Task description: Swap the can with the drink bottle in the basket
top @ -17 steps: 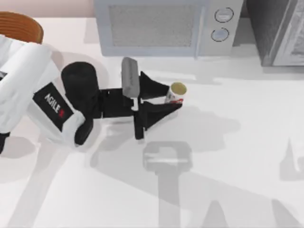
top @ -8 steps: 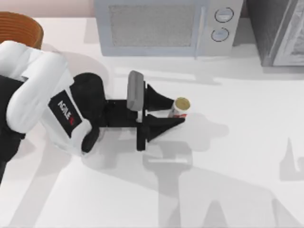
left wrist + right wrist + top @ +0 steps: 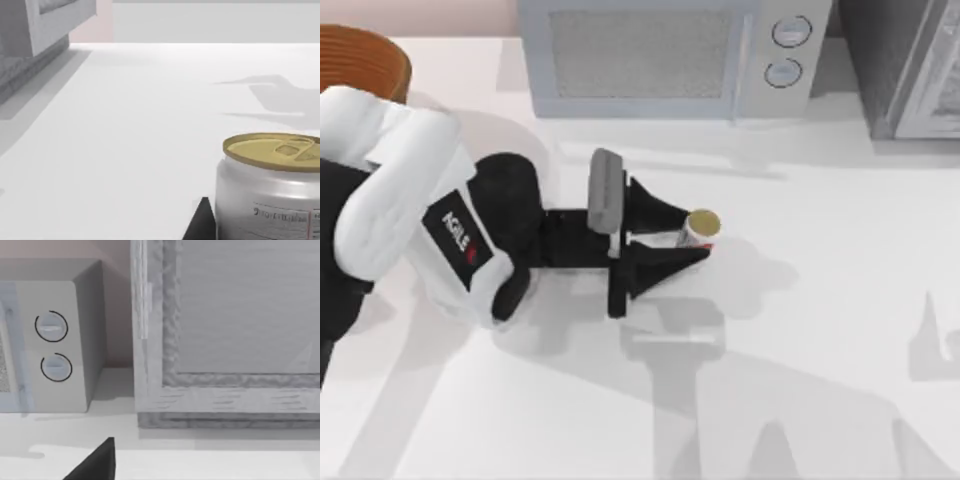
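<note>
- Left gripper [image 3: 692,237]: black fingers clamped on either side of the small white can with red markings and tan-gold top [image 3: 699,228], near the white table's [image 3: 820,300] middle
- Round woven orange-brown basket [image 3: 365,57] at the table's far left corner
- Grey microwave [image 3: 670,55] along the far edge

Even, bright light fills the scene; the white table [image 3: 820,330] reads pale with no glare. Soft grey shadows of the left arm [image 3: 410,220] spread across the table toward its near edge, and a fainter one lies beside the can. The microwave [image 3: 670,55] casts a thin shadow band along the far edge. In the left wrist view the can's [image 3: 272,192] silver side shows gentle highlights.
</note>
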Robot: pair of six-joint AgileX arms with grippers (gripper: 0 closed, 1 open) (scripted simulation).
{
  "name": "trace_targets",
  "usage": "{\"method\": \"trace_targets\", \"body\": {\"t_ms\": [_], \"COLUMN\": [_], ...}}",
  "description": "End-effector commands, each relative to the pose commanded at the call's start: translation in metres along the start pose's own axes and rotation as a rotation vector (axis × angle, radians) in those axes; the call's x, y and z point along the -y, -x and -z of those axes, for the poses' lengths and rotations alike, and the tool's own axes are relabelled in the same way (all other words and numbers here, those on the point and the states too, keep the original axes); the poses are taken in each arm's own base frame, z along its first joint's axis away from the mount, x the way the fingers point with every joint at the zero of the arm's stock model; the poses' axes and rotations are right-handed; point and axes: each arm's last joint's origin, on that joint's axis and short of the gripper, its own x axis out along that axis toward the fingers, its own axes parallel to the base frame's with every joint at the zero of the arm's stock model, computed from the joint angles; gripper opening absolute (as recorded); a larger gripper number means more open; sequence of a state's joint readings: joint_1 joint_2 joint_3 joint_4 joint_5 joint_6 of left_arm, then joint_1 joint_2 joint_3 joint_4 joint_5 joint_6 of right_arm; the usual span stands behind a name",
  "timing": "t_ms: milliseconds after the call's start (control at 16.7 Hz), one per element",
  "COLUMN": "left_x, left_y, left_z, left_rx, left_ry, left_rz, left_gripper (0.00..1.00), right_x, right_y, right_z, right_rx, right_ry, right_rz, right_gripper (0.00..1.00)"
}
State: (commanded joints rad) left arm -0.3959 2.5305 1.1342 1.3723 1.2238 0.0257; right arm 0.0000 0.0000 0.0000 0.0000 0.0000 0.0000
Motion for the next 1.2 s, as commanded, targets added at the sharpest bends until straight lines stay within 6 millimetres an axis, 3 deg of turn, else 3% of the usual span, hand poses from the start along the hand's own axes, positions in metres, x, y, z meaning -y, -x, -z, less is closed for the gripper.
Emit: {"method": "trace_targets", "body": {"t_ms": [360, 960, 1200], "left_x": [0.000, -0.001, -0.003], "left_y": [0.000, 0.001, 0.021], "left_z": [0.000, 0.000, -0.021], "left_rx": [0.000, 0.000, -0.019], "left_ry": [0.000, 0.000, 0.054], "left_rz": [0.000, -0.004, -0.126], "left_gripper": [0.98, 1.00, 1.00], "right_x": [0.000, 0.000, 0.000], "right_y": [0.000, 0.000, 0.000], "right_z": [0.000, 0.000, 0.000], "right_rx": [0.000, 0.000, 0.000], "right_ry": [0.000, 0.000, 0.000], "right_rz": [0.000, 0.000, 0.000], "right_gripper": [1.00, 1.00, 1.00]}}
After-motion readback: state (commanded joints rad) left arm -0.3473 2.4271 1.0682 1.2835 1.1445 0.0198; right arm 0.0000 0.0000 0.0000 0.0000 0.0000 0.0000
